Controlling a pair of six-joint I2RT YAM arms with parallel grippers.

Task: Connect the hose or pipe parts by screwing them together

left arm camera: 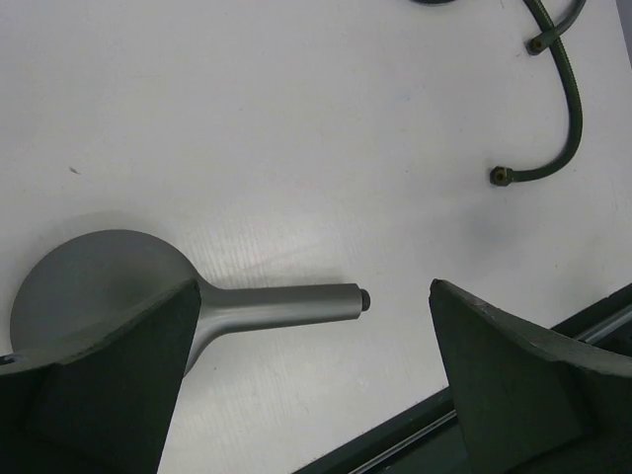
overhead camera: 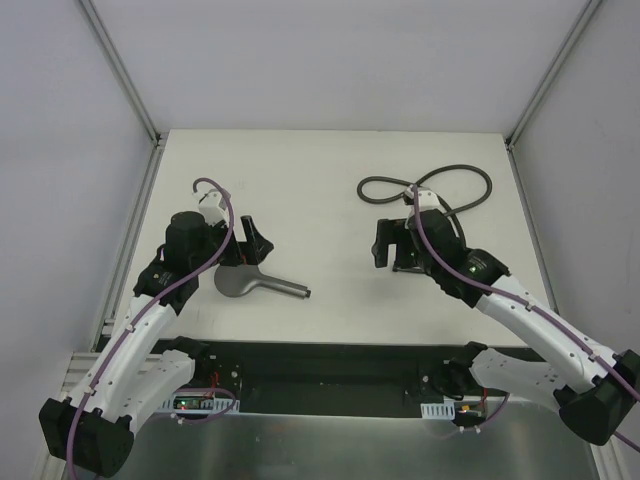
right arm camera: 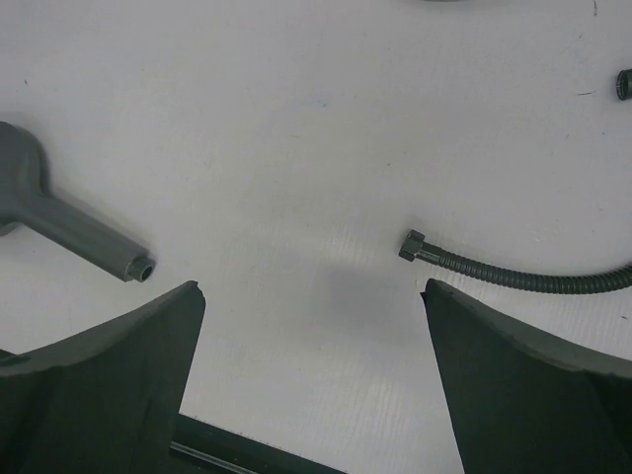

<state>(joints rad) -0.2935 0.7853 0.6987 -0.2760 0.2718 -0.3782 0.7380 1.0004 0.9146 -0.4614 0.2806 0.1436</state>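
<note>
On the white bench, seen from above, the shower head lay flat at about 8 o'clock from the middle, with its round face toward 9 o'clock and its straight handle pointing to about 3 o'clock. The hose lay well apart from it at about 1 o'clock, curled into a loose figure-eight, and the two parts were not joined. The left pincer hung just at 12 o'clock of the head, its jaws wide apart and holding nothing. In its wrist view the round face sat partly behind the jaw at 7 o'clock. The handle ran across the gap toward 3 o'clock, and its small threaded tip stopped short of the other jaw. The jaws did not touch the bench. The right pincer stood at 6 o'clock of the hose's crossing, near it, with its jaws likewise spread and empty. In its wrist view one hose fitting lay on the bench just beyond the gap, nearer the jaw at 5 o'clock. The hose trailed off from it toward 3 o'clock, and the handle's open tip showed at 9 o'clock, apart from the fitting.
</note>
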